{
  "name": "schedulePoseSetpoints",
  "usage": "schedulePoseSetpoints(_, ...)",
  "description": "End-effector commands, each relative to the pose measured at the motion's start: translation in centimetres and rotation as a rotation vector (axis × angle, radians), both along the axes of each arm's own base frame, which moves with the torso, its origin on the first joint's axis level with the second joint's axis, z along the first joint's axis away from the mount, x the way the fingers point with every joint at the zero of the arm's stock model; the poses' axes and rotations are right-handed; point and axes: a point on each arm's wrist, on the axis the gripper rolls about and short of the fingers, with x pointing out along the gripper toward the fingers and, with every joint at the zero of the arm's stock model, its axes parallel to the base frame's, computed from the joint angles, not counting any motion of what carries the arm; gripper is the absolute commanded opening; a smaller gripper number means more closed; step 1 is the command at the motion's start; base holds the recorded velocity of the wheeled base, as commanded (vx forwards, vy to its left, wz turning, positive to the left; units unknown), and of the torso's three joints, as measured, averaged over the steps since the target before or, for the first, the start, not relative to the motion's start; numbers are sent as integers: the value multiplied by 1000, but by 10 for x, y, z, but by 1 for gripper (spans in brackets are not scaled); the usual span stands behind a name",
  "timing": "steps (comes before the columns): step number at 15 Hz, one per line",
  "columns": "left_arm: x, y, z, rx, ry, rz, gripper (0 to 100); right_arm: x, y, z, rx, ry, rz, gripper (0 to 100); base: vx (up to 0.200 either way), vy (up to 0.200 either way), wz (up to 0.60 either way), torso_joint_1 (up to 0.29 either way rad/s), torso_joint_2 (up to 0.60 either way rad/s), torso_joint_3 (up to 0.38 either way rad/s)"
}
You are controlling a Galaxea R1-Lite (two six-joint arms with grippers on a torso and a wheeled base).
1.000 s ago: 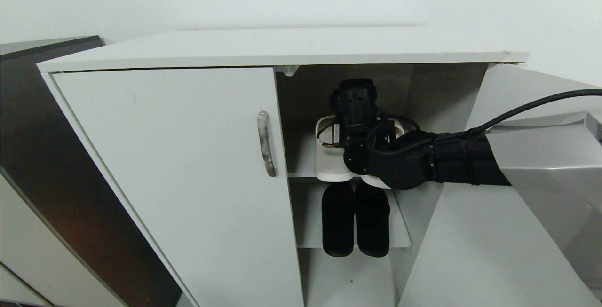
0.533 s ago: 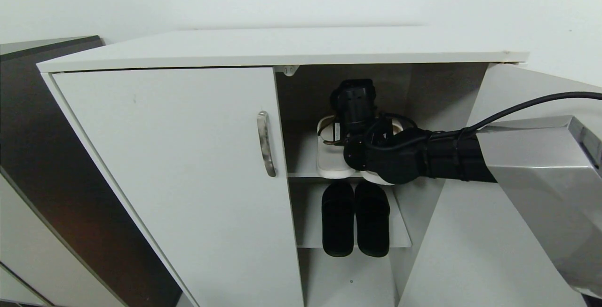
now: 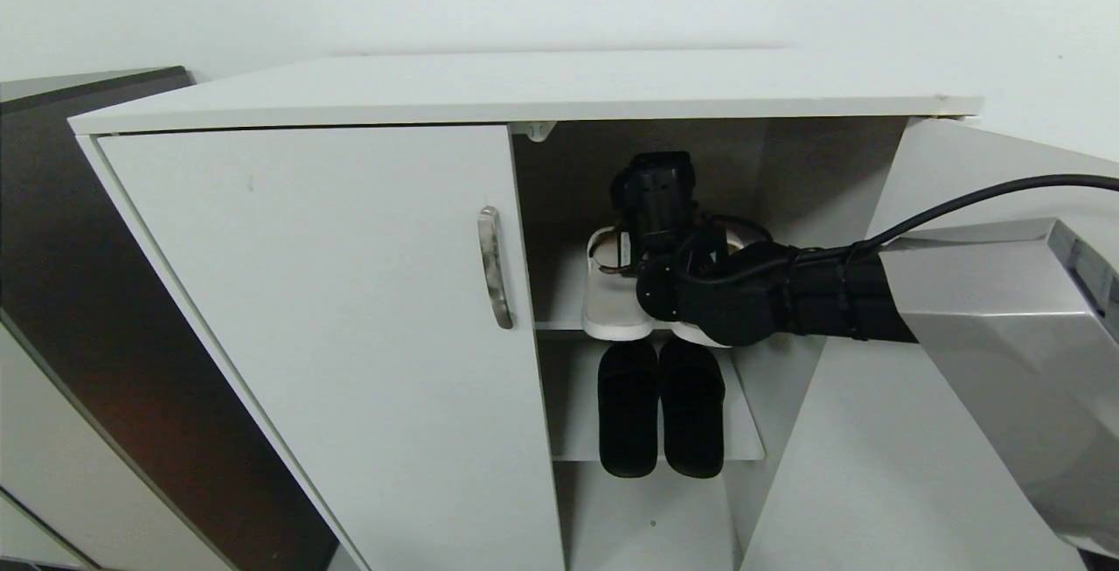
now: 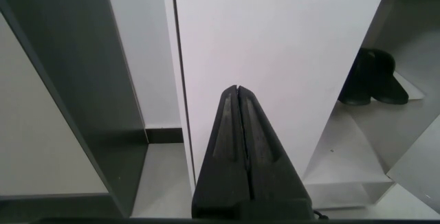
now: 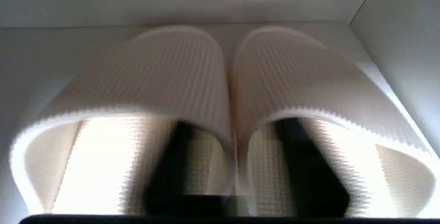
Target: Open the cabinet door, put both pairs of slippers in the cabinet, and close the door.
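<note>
The white cabinet (image 3: 524, 86) has its right door (image 3: 883, 457) swung open and its left door (image 3: 332, 317) closed. A pair of white slippers (image 3: 612, 304) lies on the upper shelf (image 3: 559, 291), heels at the shelf's front edge. My right gripper (image 5: 237, 169) reaches into them, one finger inside each slipper (image 5: 227, 100), the jaws opening. Black slippers (image 3: 660, 405) sit side by side on the lower shelf (image 3: 573, 414). My left gripper (image 4: 237, 90) hangs shut and empty, low in front of the closed left door, with the black slippers (image 4: 375, 80) off to one side.
The left door carries a metal handle (image 3: 494, 267) near its inner edge. A dark cabinet (image 3: 87, 291) stands close on the left. The open right door blocks the space to the right. The cabinet's bottom compartment (image 3: 647, 518) lies below the lower shelf.
My right arm stayed about level, and the white slippers stayed in about the same place on the upper shelf. The black slippers have not moved.
</note>
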Motion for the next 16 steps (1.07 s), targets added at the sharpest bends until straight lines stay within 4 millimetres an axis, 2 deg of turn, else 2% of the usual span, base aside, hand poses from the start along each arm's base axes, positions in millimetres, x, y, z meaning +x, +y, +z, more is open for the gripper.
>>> schedulePoseSetpoints(1,0,0,0,0,0,0,0,-7,2,3,-2,1,8,100,0,0,0,0,0,0)
schedulePoseSetpoints(4,0,0,0,0,0,0,0,-34,5,14,6,5,48,100,0,0,0,0,0,0)
schedulePoseSetpoints(6,0,0,0,0,0,0,0,-67,4,26,15,2,57,100,0,0,0,0,0,0)
schedulePoseSetpoints(7,0,0,0,0,0,0,0,-75,4,28,16,-1,45,100,0,0,0,0,0,0)
schedulePoseSetpoints(9,0,0,0,0,0,0,0,-108,1,24,11,18,50,100,0,0,0,0,0,0)
schedulePoseSetpoints(11,0,0,0,0,0,0,0,-126,2,13,13,39,82,100,0,0,0,0,0,0)
schedulePoseSetpoints(12,0,0,0,0,0,0,0,-134,1,9,18,42,96,0,0,0,0,0,0,0)
schedulePoseSetpoints(14,0,0,0,1,0,0,0,-144,-7,1,12,52,108,0,0,0,0,0,0,0)
schedulePoseSetpoints(16,0,0,0,1,0,0,0,-149,-7,0,57,26,129,0,0,0,0,0,0,0)
